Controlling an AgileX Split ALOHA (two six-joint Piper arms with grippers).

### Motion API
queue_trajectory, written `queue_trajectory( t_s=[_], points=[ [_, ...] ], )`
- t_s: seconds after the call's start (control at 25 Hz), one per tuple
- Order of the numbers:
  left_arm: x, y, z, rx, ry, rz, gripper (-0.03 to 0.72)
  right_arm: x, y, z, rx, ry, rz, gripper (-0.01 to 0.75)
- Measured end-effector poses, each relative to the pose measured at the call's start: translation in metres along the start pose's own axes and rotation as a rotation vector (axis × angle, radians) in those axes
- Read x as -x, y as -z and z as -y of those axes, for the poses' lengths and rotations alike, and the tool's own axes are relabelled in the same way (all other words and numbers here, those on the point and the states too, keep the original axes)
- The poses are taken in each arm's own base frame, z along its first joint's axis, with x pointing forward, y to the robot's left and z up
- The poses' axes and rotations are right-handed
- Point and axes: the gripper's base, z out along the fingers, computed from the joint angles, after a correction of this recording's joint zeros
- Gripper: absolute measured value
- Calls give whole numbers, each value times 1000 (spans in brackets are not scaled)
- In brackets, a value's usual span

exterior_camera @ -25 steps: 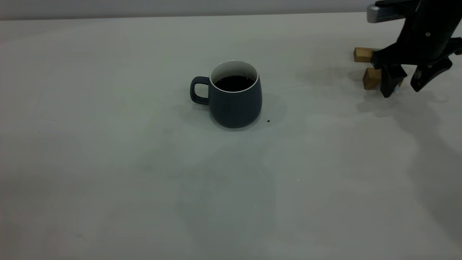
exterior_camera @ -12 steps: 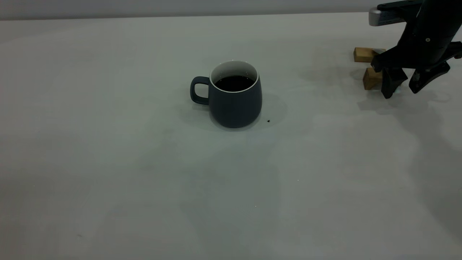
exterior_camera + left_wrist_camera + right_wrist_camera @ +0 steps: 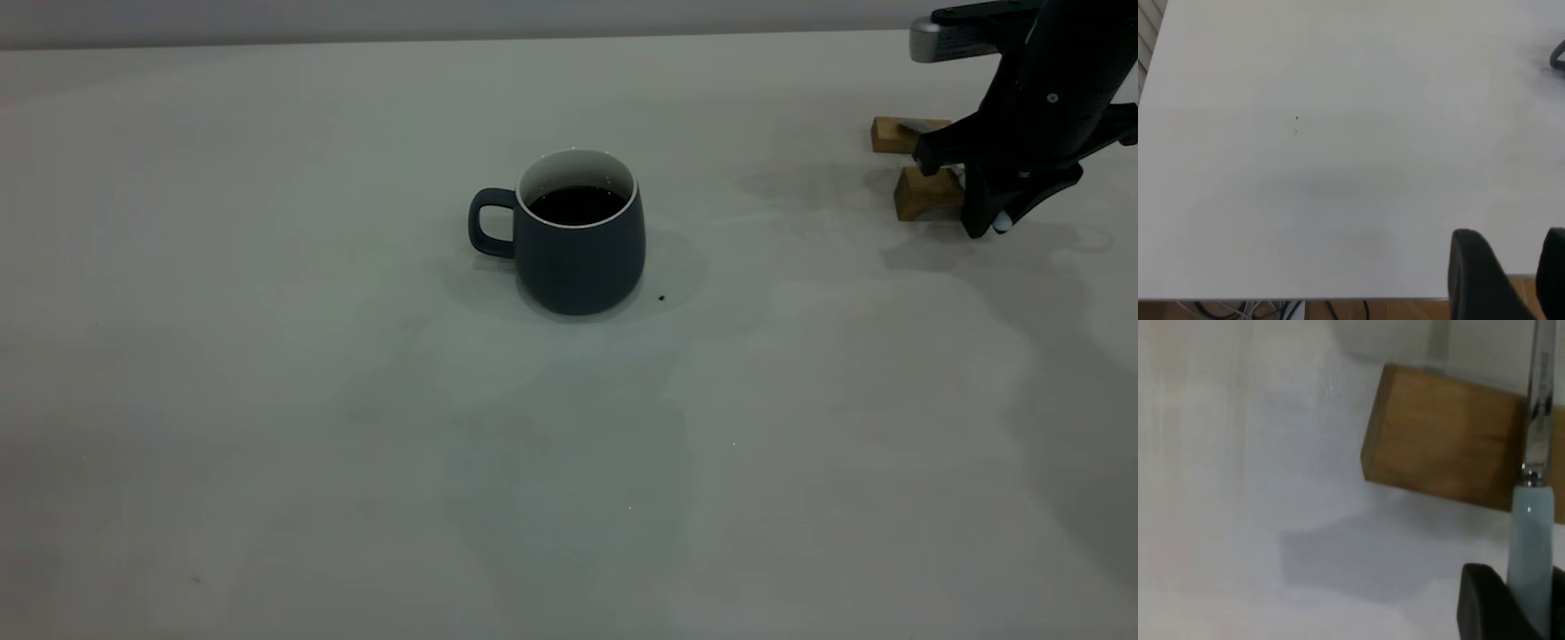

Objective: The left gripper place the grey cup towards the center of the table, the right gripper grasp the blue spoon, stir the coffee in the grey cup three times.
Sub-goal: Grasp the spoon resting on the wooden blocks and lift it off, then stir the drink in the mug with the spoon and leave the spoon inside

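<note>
Right gripper (image 3: 994,224) clamped on blue spoon (image 3: 1530,560), beside wooden block (image 3: 925,190)

The off-white tabletop (image 3: 267,400) carries the grey cup (image 3: 578,258) near its middle and two wooden blocks (image 3: 925,191) toward its far right corner.
</note>
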Motion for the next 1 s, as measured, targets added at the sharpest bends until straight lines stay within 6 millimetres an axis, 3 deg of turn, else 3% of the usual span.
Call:
queue_trajectory(
  t_s=[0.08,0.28,0.56,0.68,1.0],
  points=[
    [0,0,0,0,0,0,297,2,10,0,1,-7,-3,139],
    [0,0,0,0,0,0,297,12,73,-7,81,-114,3,139],
    [0,0,0,0,0,0,297,15,157,-42,459,-374,-32,139],
    [0,0,0,0,0,0,297,15,176,-60,639,-446,-79,139],
    [0,0,0,0,0,0,297,26,199,-110,985,-697,-196,139]
  ],
)
